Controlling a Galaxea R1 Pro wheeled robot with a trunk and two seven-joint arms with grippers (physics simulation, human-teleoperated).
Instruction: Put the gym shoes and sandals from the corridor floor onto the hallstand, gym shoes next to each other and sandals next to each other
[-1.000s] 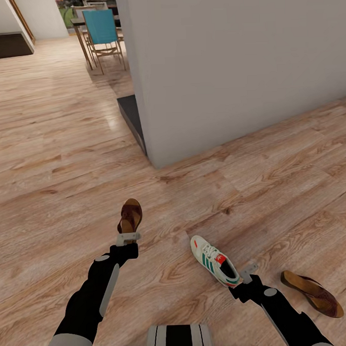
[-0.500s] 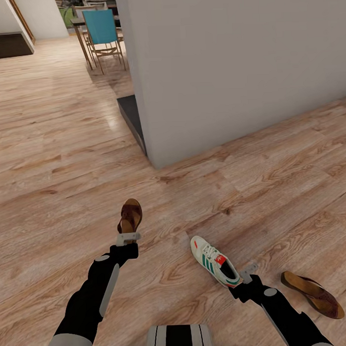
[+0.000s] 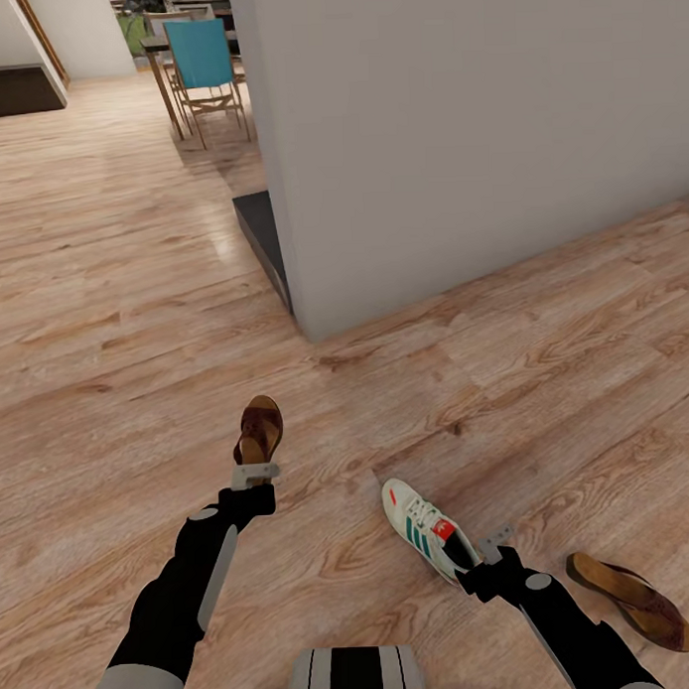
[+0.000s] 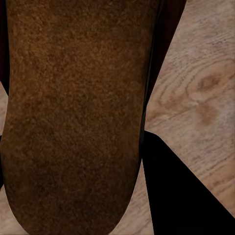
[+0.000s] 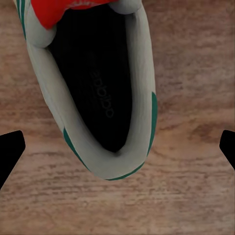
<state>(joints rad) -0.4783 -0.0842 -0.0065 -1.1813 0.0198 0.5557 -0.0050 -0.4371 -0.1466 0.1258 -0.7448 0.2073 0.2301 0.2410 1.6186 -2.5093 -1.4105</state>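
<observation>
The robot looks down at a wood-plank floor (image 3: 105, 323) with a grey wall (image 3: 456, 132) ahead. The left gripper (image 3: 254, 474) grasps a brown sandal (image 3: 259, 430) by its heel, holding it out in front; from the left wrist, the sandal's tan footbed (image 4: 73, 112) sits close between the fingers. The right gripper (image 3: 488, 544) sits at the heel of a white sneaker (image 3: 426, 528) with green stripes, its fingers spread wide on either side of the heel opening (image 5: 95, 83), not gripping. A second sandal (image 3: 632, 601) lies on the floor just right of the right arm. A teal chair (image 3: 201, 56) stands far back.
</observation>
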